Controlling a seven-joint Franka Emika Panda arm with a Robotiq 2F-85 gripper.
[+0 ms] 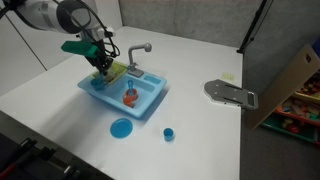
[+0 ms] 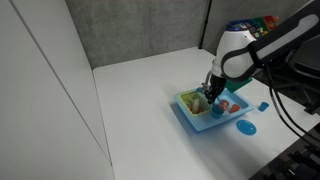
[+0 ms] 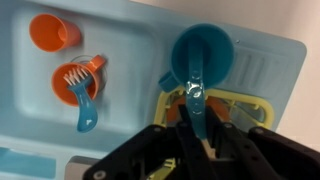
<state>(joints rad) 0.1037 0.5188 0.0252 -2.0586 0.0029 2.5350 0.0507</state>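
Blue utensil (image 3: 204, 52) sits pinched by its slim handle between the fingers of the gripper (image 3: 195, 105), which are clenched on it; a round, smooth plastic cup stands just past the fingertips, at the left end of the sink. Biggest of all is the white, matte table (image 1: 60, 100), and on it rests the light blue plastic toy sink (image 1: 150, 102), a rounded rectangle with a grey curved faucet (image 1: 140, 49) at its back edge. A yellow-green ribbed rack (image 3: 255, 100) lies directly under the gripper and the utensil. In the basin, well apart from the utensil, stand an orange bowl (image 3: 62, 88) with a blue, white-bristled brush (image 3: 85, 100) resting in it, and beside it a smaller orange cup (image 3: 48, 30).
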